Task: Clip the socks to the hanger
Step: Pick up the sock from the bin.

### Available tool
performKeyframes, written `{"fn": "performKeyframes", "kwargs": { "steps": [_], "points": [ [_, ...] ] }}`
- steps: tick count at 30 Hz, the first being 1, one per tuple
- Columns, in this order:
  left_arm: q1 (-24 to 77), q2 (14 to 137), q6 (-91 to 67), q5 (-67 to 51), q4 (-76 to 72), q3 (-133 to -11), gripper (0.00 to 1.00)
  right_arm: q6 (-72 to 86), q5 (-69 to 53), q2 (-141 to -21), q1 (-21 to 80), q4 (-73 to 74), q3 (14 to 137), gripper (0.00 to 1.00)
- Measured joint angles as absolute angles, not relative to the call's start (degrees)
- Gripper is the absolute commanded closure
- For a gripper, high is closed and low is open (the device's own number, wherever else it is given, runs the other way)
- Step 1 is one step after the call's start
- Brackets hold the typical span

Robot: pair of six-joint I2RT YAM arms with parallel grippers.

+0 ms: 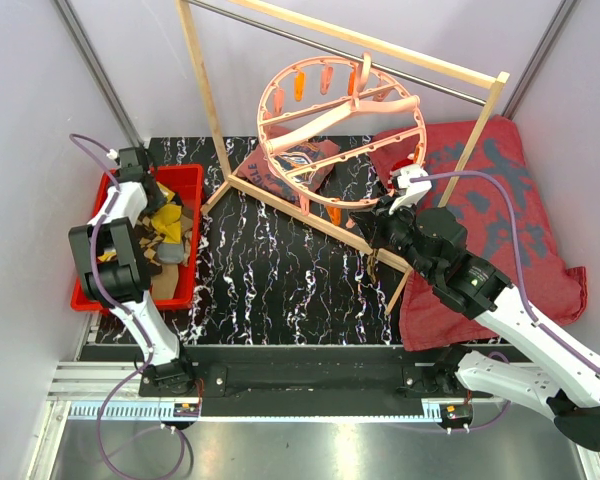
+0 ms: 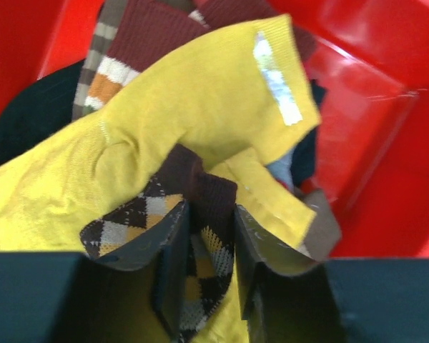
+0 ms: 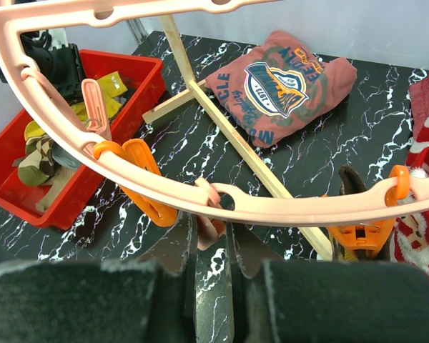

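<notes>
My pincer [image 3: 211,246], nearly closed, pinches a pink clip [image 3: 211,229] on the rim of the hanger [image 3: 293,211] above the desk [image 3: 200,153].

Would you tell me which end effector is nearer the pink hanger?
The right end effector: it sits at the lower rim of the hanger. The left end effector is in the red bin, among socks.

I work in a robotics lab cell, not a home. The black marbled desk [image 1: 280,290] is boxed in by plain pale panels [image 1: 20,130] on three sides, with bare metal poles [image 1: 98,75] at its far corners. Along its near edge runs an aluminium rail [image 1: 310,411] with a printed scale, where my arm bases [image 1: 170,378] are bolted. Purple cables [image 1: 477,173] trail along my arms.
</notes>
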State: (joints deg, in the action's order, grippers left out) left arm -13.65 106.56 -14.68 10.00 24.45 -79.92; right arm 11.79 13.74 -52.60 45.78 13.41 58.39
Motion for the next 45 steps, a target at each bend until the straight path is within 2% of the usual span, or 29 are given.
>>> {"fn": "performKeyframes", "kwargs": {
  "steps": [5, 8, 17, 19, 22, 31, 39, 40, 41, 43, 45],
  "points": [
    [-13.6, 107.1, -14.5, 12.2, 24.8, -80.0, 0.75, 11.8, 13.7, -52.6, 45.8, 13.4, 58.4, 1.0],
    [-13.6, 107.1, -14.5, 13.4, 24.8, -80.3, 0.83, 11.8, 13.7, -52.6, 45.8, 13.4, 58.4, 1.0],
    [-13.6, 105.4, -14.5, 15.2, 24.7, -80.4, 0.85, 11.8, 13.7, -52.6, 45.8, 13.4, 58.4, 1.0],
    [-13.6, 105.1, -14.5, 15.4, 24.7, -80.5, 0.89, 11.8, 13.7, -52.6, 45.8, 13.4, 58.4, 1.0],
    [-13.6, 104.3, -14.6, 15.8, 24.8, -80.5, 0.88, 11.8, 13.7, -52.6, 45.8, 13.4, 58.4, 1.0],
    [-13.6, 99.6, -14.8, 16.3, 24.2, -80.7, 0.74, 11.8, 13.1, -52.6, 45.8, 13.4, 58.4, 1.0],
    [-13.7, 99.6, -15.4, 15.2, 24.0, -80.0, 0.76, 11.7, 12.8, -52.3, 45.8, 13.4, 58.4, 1.0],
    [-13.7, 99.6, -15.4, 15.2, 23.9, -79.8, 0.78, 11.7, 12.8, -52.3, 45.8, 13.4, 58.4, 1.0],
    [-13.8, 99.6, -15.5, 15.2, 23.9, -79.6, 0.86, 11.7, 12.8, -52.3, 45.8, 13.4, 58.4, 1.0],
    [-13.9, 99.6, -15.9, 15.2, 23.7, -79.0, 0.94, 11.7, 12.8, -52.3, 45.8, 13.4, 58.4, 1.0],
    [-14.1, 99.6, -16.1, 15.2, 23.4, -78.3, 1.0, 11.7, 12.8, -52.3, 45.8, 13.4, 58.4, 1.0]
  ]
}}
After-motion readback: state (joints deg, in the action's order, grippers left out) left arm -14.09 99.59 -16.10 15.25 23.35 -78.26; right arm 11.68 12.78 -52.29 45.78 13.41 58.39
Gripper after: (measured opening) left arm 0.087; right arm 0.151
